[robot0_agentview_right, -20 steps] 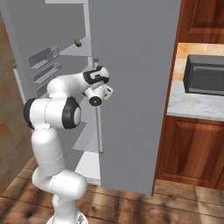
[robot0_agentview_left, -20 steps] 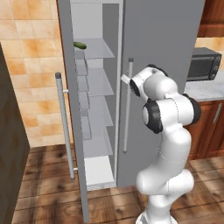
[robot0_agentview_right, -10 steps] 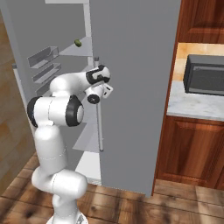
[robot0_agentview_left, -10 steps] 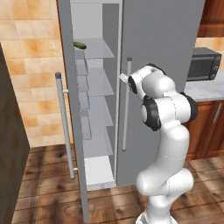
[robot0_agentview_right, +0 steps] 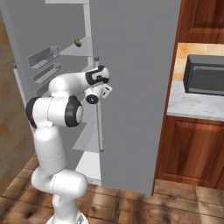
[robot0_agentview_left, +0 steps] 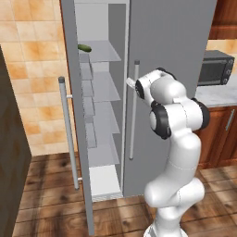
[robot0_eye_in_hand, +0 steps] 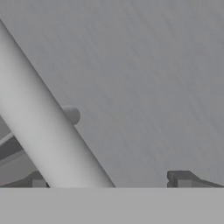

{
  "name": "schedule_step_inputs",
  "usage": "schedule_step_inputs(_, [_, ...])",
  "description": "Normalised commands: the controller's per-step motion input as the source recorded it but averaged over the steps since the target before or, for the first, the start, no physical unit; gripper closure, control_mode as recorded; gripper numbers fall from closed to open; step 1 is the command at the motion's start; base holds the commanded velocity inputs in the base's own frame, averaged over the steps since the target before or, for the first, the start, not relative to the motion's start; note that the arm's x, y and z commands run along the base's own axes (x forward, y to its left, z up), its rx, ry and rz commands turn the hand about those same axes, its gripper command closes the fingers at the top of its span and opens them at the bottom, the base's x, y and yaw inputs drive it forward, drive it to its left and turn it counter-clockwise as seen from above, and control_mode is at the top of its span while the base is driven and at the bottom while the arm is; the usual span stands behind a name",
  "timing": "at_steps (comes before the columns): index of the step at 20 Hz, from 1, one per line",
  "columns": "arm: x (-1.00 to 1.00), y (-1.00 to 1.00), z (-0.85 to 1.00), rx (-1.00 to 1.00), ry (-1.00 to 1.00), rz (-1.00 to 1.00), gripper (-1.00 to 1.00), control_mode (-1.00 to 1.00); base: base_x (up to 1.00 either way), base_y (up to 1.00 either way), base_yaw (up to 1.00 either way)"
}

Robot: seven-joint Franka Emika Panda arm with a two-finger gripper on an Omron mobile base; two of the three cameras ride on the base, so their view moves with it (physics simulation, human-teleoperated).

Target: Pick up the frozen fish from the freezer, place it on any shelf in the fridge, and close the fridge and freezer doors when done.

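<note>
my pincer (robot0_eye_in_hand: 109, 181) stood wide apart, its two dark tips low in the hand view, one on either side of the silver bar handle (robot0_eye_in_hand: 43, 127) and clamped on nothing. that handle ran as a long pale cylinder slanting from upper left to bottom centre, across the flat grey fridge door (robot0_agentview_left: 176, 51). left of it the freezer (robot0_agentview_left: 99, 92) stood open, pale shelves stacked, a green cucumber (robot0_agentview_left: 84, 47) on the top one.

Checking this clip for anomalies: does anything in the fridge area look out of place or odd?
Nothing is spilled or damaged. One oddity: a green cucumber lies on the top shelf of the freezer, whose door stands open. The open claw straddles the closed fridge door's handle.
</note>
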Motion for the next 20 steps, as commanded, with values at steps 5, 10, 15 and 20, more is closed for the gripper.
schedule_step_inputs(5, [-0.11,0.00,0.31,0.00,0.00,-0.01,-1.00,-1.00,0.00,0.00,0.00])
schedule_step_inputs(10, [-0.38,0.00,0.36,0.00,-0.01,-0.04,-1.00,-1.00,0.00,0.00,0.00])
schedule_step_inputs(15, [-0.55,-0.02,0.51,0.01,-0.07,-0.07,-1.00,-1.00,0.00,0.00,0.00])
schedule_step_inputs(20, [-0.79,-0.07,0.63,0.02,-0.13,-0.08,-1.00,-1.00,0.00,0.00,0.00])
